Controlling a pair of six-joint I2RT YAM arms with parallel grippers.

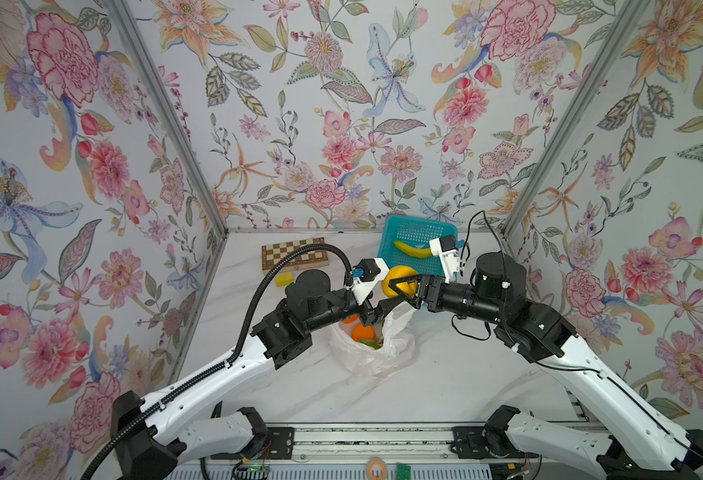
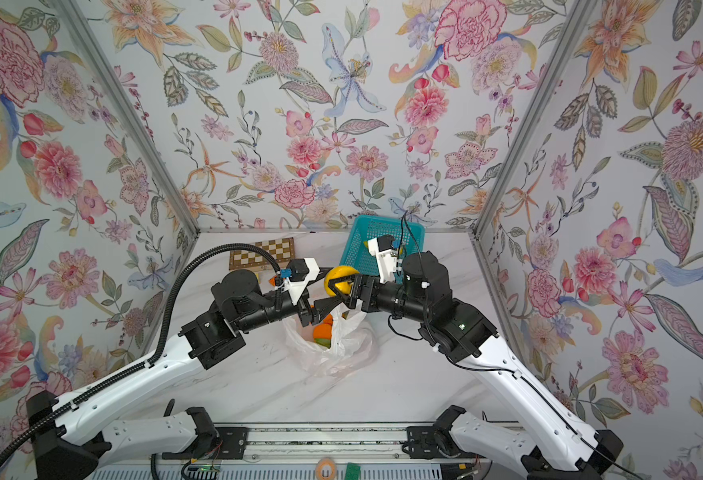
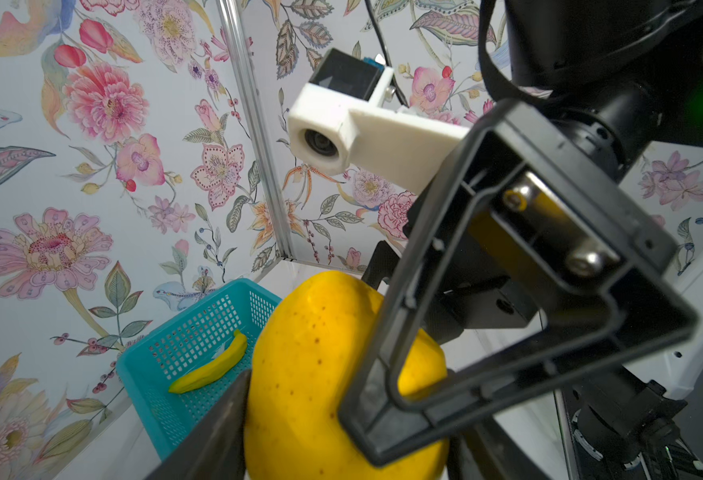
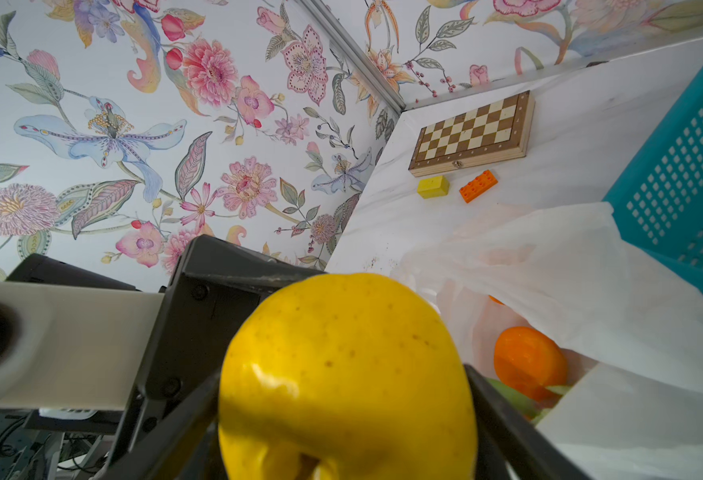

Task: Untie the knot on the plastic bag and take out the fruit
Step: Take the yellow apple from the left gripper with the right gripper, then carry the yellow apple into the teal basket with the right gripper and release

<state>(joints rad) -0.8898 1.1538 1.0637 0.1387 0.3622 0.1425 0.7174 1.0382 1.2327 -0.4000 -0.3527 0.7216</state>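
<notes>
A yellow apple-like fruit (image 1: 399, 279) (image 2: 340, 277) hangs above the table between both arms. My left gripper (image 1: 389, 300) (image 3: 341, 449) is shut on it, a finger (image 3: 216, 419) pressed on each side. My right gripper (image 1: 403, 287) (image 4: 343, 419) comes from the opposite side and is closing on the same fruit (image 4: 341, 353). Under them lies the white plastic bag (image 1: 387, 353) (image 4: 570, 257) with its mouth open. Inside it are an orange fruit (image 1: 362, 332) (image 4: 526, 359) and a green one (image 1: 371, 343). The knot is out of view.
A teal mesh basket (image 1: 395, 226) stands at the back right of the table, with a banana (image 1: 414, 249) in it. A wooden chessboard (image 1: 295, 253) lies at the back left. In front of it sit a yellow block (image 1: 283, 279) and an orange block (image 4: 477, 185).
</notes>
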